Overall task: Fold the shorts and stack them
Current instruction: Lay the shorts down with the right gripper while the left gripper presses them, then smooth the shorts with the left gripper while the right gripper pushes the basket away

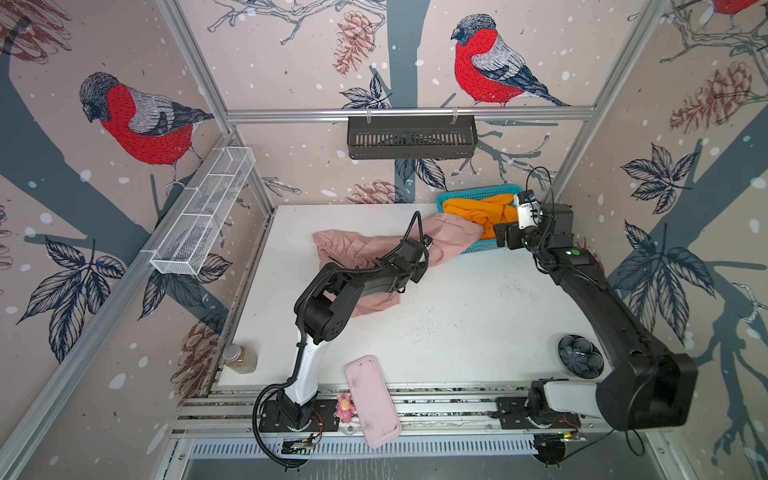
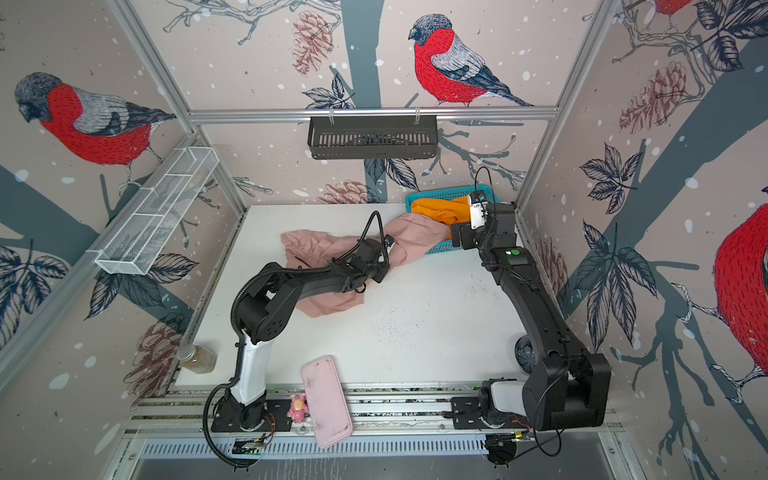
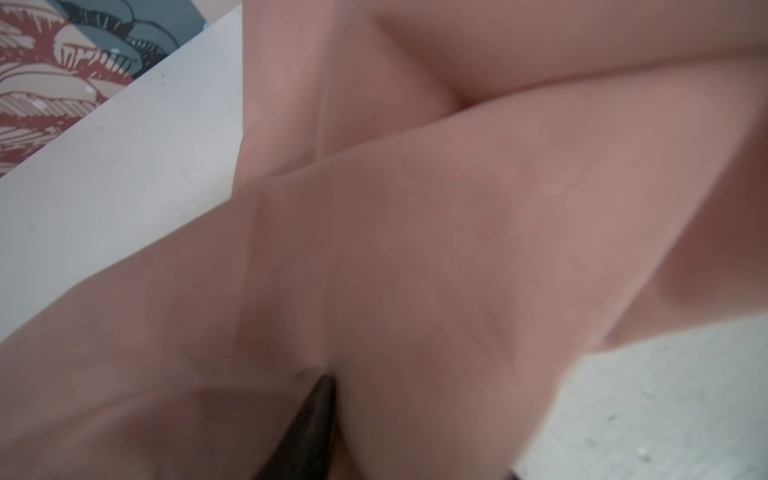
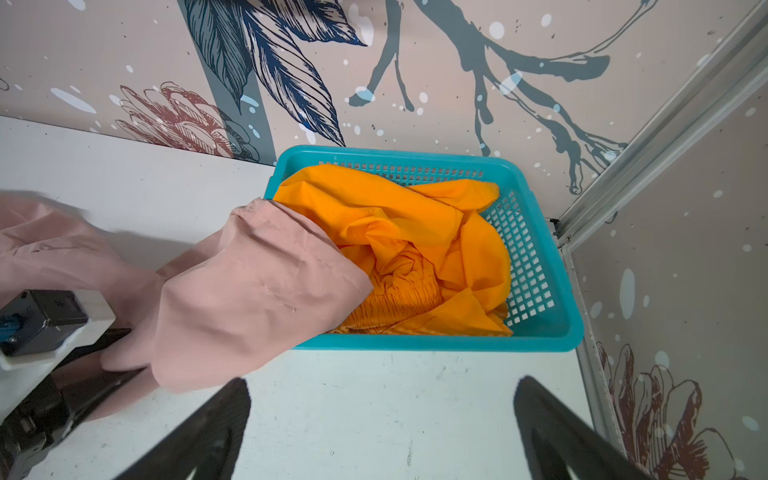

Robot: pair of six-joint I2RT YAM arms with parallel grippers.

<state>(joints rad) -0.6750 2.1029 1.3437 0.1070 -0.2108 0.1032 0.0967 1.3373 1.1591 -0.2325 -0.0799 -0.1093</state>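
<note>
The dusty pink shorts (image 1: 361,249) (image 2: 324,249) lie crumpled across the back of the white table, one leg draped over the rim of the teal basket (image 1: 478,193) (image 4: 536,257). Bright orange shorts (image 1: 473,212) (image 4: 395,232) are bunched inside that basket. My left gripper (image 3: 332,374) is closing on a fold of the pink shorts (image 3: 415,228); only one dark finger (image 3: 316,415) shows, and cloth covers its partner. My right gripper (image 4: 382,399) (image 1: 500,237) hovers open over bare table just in front of the basket, holding nothing.
A rigid pink tray (image 1: 372,399) and a small pink toy (image 1: 345,407) sit at the front edge. A jar (image 1: 241,358) stands front left, a dark bowl (image 1: 579,355) front right. A white wire shelf (image 1: 203,212) and a black shelf (image 1: 411,137) hang on the walls.
</note>
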